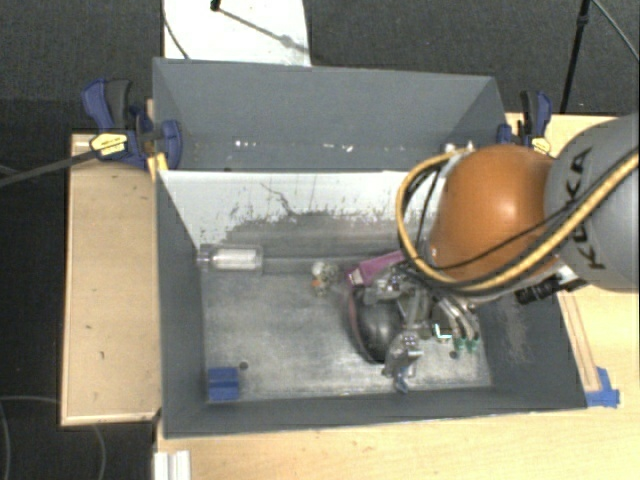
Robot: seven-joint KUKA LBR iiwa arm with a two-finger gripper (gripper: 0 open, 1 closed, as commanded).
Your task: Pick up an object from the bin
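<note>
The pincer (403, 360) was low in the bin (300, 408), with a dark round lump (366, 330) just beside it on the view's left; I could not tell whether it was open or closed. A purple piece (373, 267) lay just beyond it, and a blue block (223, 383) lay well off to its left.

Orange dome cover (490, 208), black cables (404, 218), grey arm (603, 193)

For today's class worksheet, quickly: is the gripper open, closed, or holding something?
Gripper: cannot be told; it sits low by a dark rounded object.
</note>
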